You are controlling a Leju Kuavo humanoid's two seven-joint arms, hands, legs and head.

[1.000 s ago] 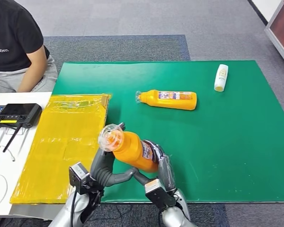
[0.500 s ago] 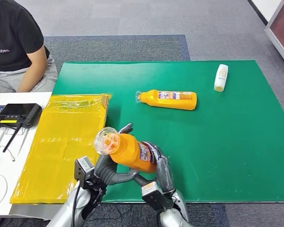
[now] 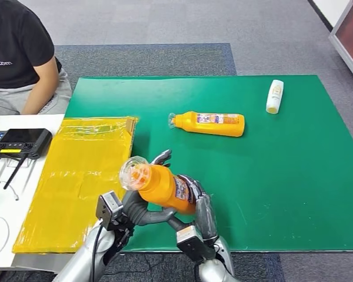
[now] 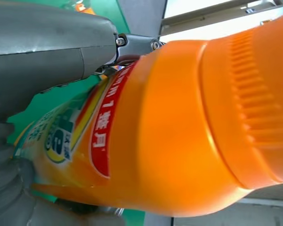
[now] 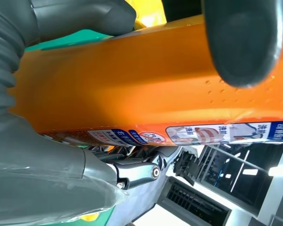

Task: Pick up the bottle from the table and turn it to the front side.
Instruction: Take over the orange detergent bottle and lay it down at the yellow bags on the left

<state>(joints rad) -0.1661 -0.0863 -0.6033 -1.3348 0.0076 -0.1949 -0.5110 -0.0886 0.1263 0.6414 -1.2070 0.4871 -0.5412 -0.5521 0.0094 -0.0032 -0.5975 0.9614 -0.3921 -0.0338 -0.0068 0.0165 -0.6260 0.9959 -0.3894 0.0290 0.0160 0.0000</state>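
Bottle lies lifted above the green table, long axis sideways, cap toward the left hand cradling its neck end while the right hand clasps its base

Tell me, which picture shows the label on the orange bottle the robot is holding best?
The left wrist view: the held orange bottle turns its label with the red band and white characters toward that camera. The right wrist view catches just a thin strip of label along the bottle's edge. In the head view the label is small, partly behind fingers.
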